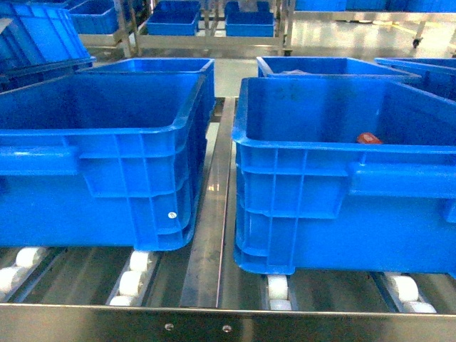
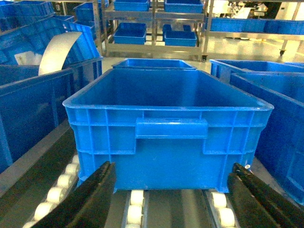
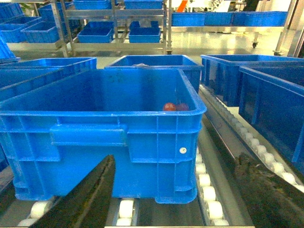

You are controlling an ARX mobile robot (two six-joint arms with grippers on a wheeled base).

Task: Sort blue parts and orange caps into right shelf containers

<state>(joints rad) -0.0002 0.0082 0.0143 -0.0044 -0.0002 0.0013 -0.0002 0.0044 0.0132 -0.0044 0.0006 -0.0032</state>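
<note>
Wide-apart matte black gripper (image 3: 173, 199) jaws before ribbed, thick-rimmed blue plastic crate (image 3: 95, 137) on white rollers (image 3: 205, 180).

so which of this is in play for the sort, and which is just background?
In play:
- right crate, something orange-red inside, likely caps
- left crate
- left gripper and right gripper, both open, holding nothing

Background:
- roller tracks
- far racks of crates
- no blue parts visible

Bright-blue ribbed crates (image 3: 99, 128) ahead of both grippers; black fingers (image 2: 90, 199); white rollers (image 3: 206, 194) beneath; reddish-orange caps (image 3: 169, 107) inside right crate; grey steel rails (image 1: 206, 235).
</note>
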